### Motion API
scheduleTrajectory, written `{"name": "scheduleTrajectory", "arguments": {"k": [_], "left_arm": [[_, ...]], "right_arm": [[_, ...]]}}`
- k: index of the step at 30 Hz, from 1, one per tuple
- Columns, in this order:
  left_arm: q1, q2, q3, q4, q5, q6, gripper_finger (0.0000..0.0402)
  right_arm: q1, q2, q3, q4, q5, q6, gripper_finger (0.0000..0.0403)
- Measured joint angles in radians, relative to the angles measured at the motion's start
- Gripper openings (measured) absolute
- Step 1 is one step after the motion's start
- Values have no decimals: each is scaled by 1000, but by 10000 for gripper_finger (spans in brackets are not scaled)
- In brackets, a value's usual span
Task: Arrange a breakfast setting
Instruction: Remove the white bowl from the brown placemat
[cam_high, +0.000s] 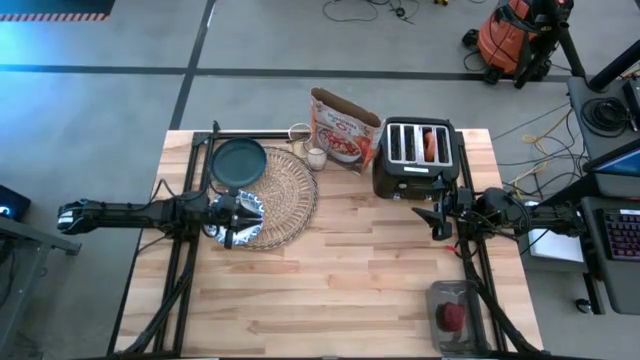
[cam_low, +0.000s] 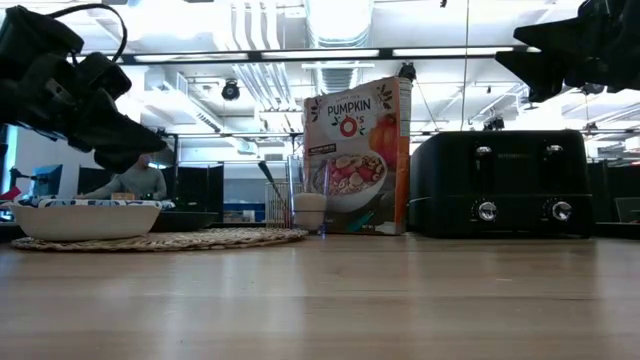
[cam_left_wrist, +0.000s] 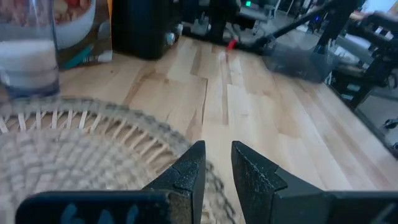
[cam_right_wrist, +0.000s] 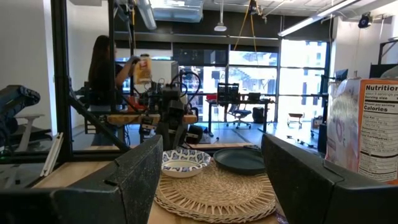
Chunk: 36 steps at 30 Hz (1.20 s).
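Observation:
The round woven placemat (cam_high: 285, 195) lies left of the table's middle. The blue-and-white bowl (cam_high: 243, 213) sits on its left edge. The dark teal plate (cam_high: 240, 162) rests partly on the mat's far-left rim. A small glass (cam_high: 316, 157) stands at the mat's far edge. The bagel (cam_high: 432, 145) sticks up from a toaster slot. The red fruit (cam_high: 452, 316) lies in a clear box at the near right. My left gripper (cam_left_wrist: 217, 168) hovers above the bowl, narrowly open and empty. My right gripper (cam_right_wrist: 214, 186) is wide open in front of the toaster. I cannot make out the spoon.
The black toaster (cam_high: 415, 158) stands at the far right, with the cereal bag (cam_high: 345, 128) to its left. Black frame rails (cam_high: 185, 250) run along the table's left and right sides. Bare wood (cam_high: 340, 290) lies across the near middle. A person stands in the room beyond (cam_right_wrist: 102, 68).

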<state>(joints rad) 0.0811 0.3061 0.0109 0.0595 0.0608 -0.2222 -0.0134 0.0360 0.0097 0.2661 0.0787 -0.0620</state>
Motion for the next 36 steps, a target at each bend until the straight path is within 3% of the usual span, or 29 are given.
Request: {"name": "scheduleTrajectory", "arguments": {"k": [13,36], "left_arm": [[0,0,0,257,-2,3,62],[-2,3,0,263,-2,-15,62]], "right_arm": [[0,0,0,0,0,0,260],[0,0,0,0,0,1,260]]}}
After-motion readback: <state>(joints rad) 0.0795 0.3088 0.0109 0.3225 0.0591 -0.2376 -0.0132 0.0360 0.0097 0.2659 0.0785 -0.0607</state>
